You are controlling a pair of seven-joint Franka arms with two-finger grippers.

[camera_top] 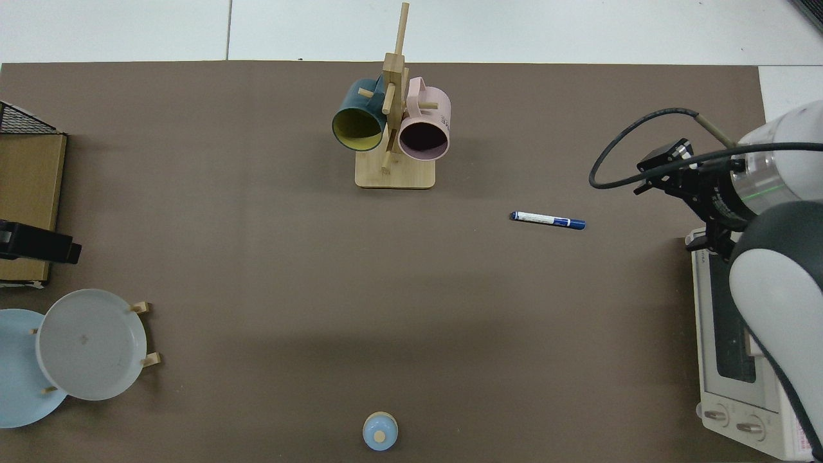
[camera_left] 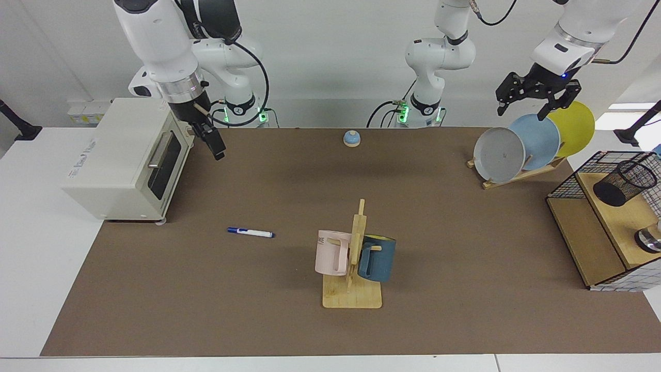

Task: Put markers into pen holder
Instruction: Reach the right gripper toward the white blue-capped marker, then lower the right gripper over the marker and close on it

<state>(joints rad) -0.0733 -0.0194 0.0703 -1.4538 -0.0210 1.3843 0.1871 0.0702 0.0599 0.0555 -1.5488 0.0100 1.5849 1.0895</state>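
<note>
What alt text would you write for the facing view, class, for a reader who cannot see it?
A marker lies on the brown table, untouched. The right gripper hangs above the table beside a toaster oven; the left gripper, open, hovers over plates. The pen holder sits upright on a wood-and-wire shelf.

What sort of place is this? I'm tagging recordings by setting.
Most likely a robotics lab set up as a mock kitchen: two white arms mounted at a table with a brown mat, household props like a toaster oven and a plate rack, bare white walls.
</note>
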